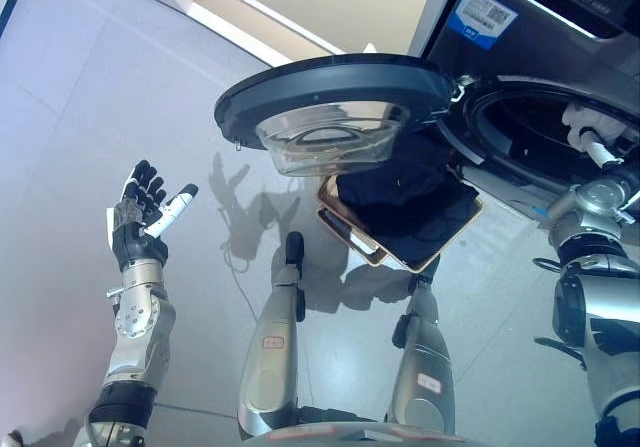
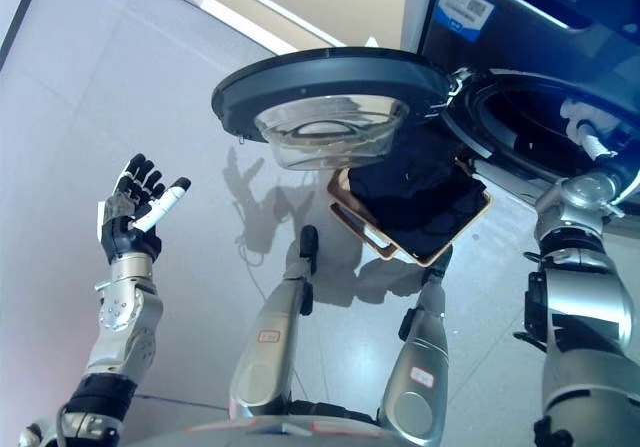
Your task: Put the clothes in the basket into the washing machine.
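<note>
Glossy grey floor tiles [image 1: 70, 117] spread before my dark front-loading washing machine [image 1: 560, 57], its round glass-bowled door [image 1: 335, 102] swung wide over the rectangular tan basket [image 1: 440, 252] of dark clothes [image 1: 405, 202]; my left hand [image 1: 140, 217] hovers with fingers spread, my right hand [image 1: 590, 132] inside the drum, grip unclear.

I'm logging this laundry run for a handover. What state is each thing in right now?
washing machine door: swung wide open.
drum opening: uncovered, right hand reaching into it.
basket: on the floor under the door, holding dark clothes.
left hand: raised, fingers straight, empty.
</note>
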You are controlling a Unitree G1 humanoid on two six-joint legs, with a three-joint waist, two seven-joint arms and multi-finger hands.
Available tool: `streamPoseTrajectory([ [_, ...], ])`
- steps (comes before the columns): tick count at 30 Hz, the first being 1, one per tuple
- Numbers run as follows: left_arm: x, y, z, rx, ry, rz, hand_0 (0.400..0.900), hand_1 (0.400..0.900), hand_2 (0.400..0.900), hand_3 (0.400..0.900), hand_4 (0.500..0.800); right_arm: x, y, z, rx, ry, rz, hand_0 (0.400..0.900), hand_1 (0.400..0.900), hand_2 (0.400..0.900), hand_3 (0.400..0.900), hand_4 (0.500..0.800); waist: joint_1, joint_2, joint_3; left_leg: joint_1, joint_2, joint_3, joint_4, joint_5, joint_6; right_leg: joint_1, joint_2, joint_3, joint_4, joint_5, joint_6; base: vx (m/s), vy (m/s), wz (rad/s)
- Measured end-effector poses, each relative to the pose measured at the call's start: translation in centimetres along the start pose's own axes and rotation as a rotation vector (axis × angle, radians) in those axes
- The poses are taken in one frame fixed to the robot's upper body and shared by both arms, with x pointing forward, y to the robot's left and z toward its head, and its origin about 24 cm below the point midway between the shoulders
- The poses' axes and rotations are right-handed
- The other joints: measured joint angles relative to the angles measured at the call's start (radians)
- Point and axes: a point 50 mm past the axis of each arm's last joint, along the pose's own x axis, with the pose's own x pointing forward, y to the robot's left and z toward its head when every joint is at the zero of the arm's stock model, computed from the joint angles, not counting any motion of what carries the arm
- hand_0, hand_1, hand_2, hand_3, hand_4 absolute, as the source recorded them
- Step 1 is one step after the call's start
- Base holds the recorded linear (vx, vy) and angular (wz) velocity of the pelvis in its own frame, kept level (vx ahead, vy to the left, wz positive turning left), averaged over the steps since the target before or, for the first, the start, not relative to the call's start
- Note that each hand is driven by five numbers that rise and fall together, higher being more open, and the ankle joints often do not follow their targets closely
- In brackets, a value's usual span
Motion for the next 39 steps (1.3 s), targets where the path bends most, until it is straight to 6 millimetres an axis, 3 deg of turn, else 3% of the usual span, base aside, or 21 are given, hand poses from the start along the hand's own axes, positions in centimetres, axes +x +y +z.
streamPoseTrajectory([
  [1, 0.0, -0.1, 0.1, -0.002, -0.003, -0.002, 0.9, 0.9, 0.9, 0.9, 0.8, 0.1, 0.1, 0.6, -0.011, -0.021, 0.007, 0.649, 0.649, 0.649, 0.649, 0.649, -0.001, 0.0, 0.0, -0.007, -0.001, -0.001, -0.01, 0.01, -0.003, -0.01, 0.0, -0.001, -0.001, 0.003, 0.001, 0.0, 0.0, 0.0],
  [2, 0.0, -0.2, 0.2, -0.005, -0.008, -0.006, 0.9, 0.9, 0.9, 0.9, 0.8, 0.2, 0.2, 1.2, -0.013, -0.039, 0.012, 0.9, 0.9, 0.9, 0.9, 0.8, 0.0, 0.0, 0.0, -0.016, 0.001, -0.001, -0.016, 0.014, -0.004, -0.02, 0.003, -0.001, -0.002, 0.005, 0.001, 0.0, 0.0, 0.0],
  [6, 0.0, -0.4, 0.2, -0.009, -0.007, -0.015, 0.9, 0.9, 0.9, 0.9, 0.8, 0.1, 0.9, 2.3, -0.033, -0.083, 0.031, 0.9, 0.9, 0.9, 0.9, 0.8, -0.001, 0.0, 0.0, -0.025, 0.004, -0.002, -0.023, 0.022, -0.007, -0.024, 0.008, -0.007, -0.016, 0.013, 0.0, 0.0, 0.0, 0.0],
  [13, 0.0, -0.5, 0.3, -0.01, -0.013, -0.018, 0.9, 0.9, 0.9, 0.9, 0.8, 0.1, 1.0, 2.7, -0.026, -0.095, 0.034, 0.9, 0.9, 0.9, 0.9, 0.8, 0.003, 0.0, 0.0, -0.025, 0.002, -0.003, -0.025, 0.023, -0.006, -0.023, 0.005, -0.011, -0.016, 0.013, 0.0, 0.0, 0.0, 0.0],
  [22, 0.8, -1.2, 0.9, -0.028, -0.043, -0.015, 0.9, 0.9, 0.9, 0.9, 0.8, -0.5, 1.7, 1.6, -0.029, -0.08, 0.058, 0.9, 0.9, 0.9, 0.9, 0.8, -0.006, -0.001, 0.001, -0.019, 0.003, -0.018, -0.024, 0.031, -0.007, -0.008, 0.008, -0.019, -0.012, 0.014, -0.001, 0.0, -0.005, -0.03],
  [26, 1.5, -1.2, 0.5, -0.026, -0.029, 0.006, 0.9, 0.9, 0.9, 0.9, 0.8, -2.0, 3.2, -1.2, -0.082, -0.052, 0.143, 0.9, 0.9, 0.9, 0.9, 0.8, -0.023, -0.007, 0.001, 0.008, 0.007, -0.019, -0.022, 0.03, -0.008, 0.019, 0.013, -0.018, -0.011, 0.014, -0.001, 0.0, -0.003, -0.04],
  [32, 1.8, -1.9, 0.6, -0.037, -0.033, -0.007, 0.9, 0.9, 0.9, 0.9, 0.8, -6.9, 5.9, -8.1, -0.178, 0.061, 0.316, 0.9, 0.9, 0.9, 0.9, 0.8, -0.039, -0.049, 0.003, 0.022, 0.032, -0.02, -0.015, 0.031, -0.012, 0.027, 0.037, -0.009, 0.002, 0.013, -0.001, 0.0, 0.004, 0.01],
  [36, 1.8, -2.2, 0.5, -0.044, -0.031, -0.008, 0.9, 0.9, 0.9, 0.9, 0.8, -9.6, 5.1, -12.8, -0.241, 0.154, 0.361, 0.9, 0.9, 0.9, 0.9, 0.8, -0.044, -0.06, 0.003, 0.062, 0.035, -0.024, -0.008, 0.026, -0.018, 0.074, 0.04, -0.011, -0.006, 0.009, -0.003, 0.05, 0.016, 0.06],
  [39, 2.0, -2.0, 0.2, -0.036, -0.017, 0.009, 0.9, 0.9, 0.9, 0.9, 0.8, -11.0, 4.2, -15.2, -0.27, 0.213, 0.369, 0.9, 0.9, 0.9, 0.9, 0.8, -0.047, -0.073, 0.001, 0.1, 0.036, -0.027, 0.001, 0.018, -0.019, 0.122, 0.04, -0.018, -0.014, 0.003, 0.004, 0.1, 0.006, 0.05],
])
